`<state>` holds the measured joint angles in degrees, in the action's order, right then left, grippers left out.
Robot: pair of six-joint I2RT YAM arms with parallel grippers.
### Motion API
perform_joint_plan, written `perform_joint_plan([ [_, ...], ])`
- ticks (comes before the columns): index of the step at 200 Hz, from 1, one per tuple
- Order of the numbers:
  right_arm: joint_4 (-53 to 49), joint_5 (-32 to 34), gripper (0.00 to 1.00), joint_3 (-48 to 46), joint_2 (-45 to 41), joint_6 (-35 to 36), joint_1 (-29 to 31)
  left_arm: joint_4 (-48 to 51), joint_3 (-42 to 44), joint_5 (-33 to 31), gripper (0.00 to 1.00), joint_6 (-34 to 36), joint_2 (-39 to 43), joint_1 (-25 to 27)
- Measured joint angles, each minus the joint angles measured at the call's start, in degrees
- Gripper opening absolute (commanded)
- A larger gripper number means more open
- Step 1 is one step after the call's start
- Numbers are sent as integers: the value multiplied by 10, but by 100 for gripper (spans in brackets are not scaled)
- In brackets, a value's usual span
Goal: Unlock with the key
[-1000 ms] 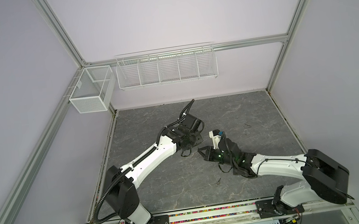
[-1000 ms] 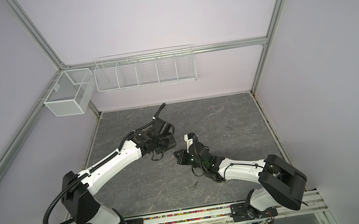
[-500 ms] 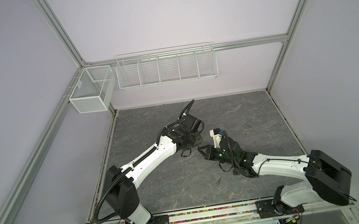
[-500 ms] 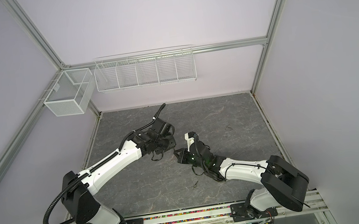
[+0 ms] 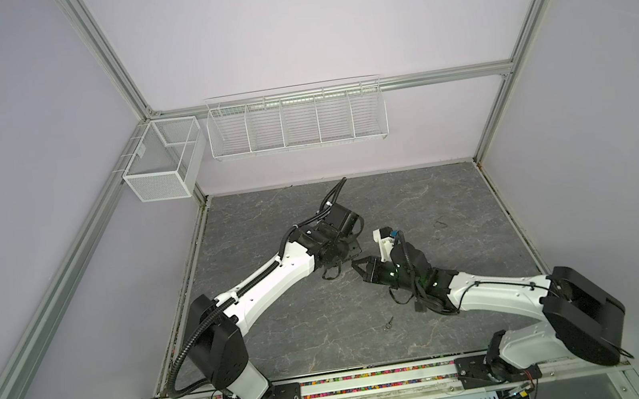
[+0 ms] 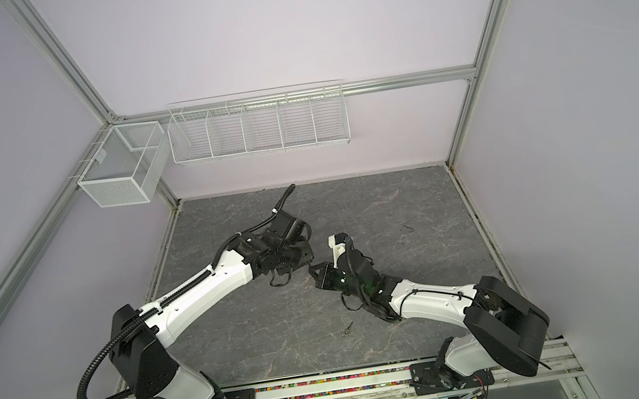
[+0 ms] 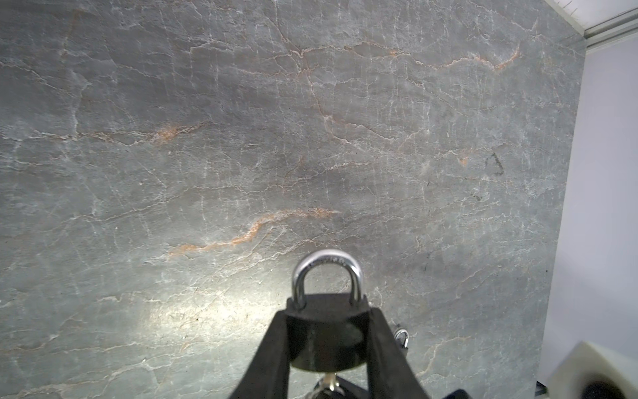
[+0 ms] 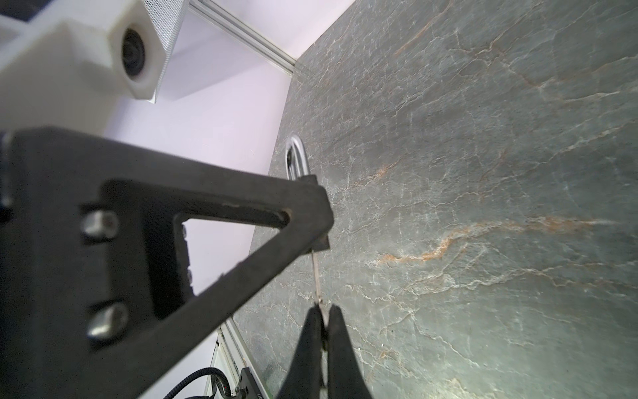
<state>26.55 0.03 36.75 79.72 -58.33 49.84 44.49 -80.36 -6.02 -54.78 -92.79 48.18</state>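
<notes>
Veined grey stone desk (image 7: pixel 241 138): left gripper (image 7: pixel 328 311) clamps a black rounded padlock (image 7: pixel 326 340); right gripper (image 8: pixel 325 312), pinching the thin metal key (image 8: pixel 316 276), has edged closer.

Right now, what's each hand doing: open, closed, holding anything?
Left hand: closed on the padlock.
Right hand: shut on the key.

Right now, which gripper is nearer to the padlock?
Left. The left gripper is clamped on the padlock; the right gripper sits just off its bottom end, pinching the key.
</notes>
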Motion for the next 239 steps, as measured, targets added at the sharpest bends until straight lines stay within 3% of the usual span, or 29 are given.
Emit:
perform_joint_plan([
  [149, -53, 69, 6, 18, -19, 43, 13, -22, 3, 5, 0, -23, -2, 13],
  [239, -51, 11, 6, 15, -47, 65, 0, -29, 35, -1, 0, -11, 51, 31],
])
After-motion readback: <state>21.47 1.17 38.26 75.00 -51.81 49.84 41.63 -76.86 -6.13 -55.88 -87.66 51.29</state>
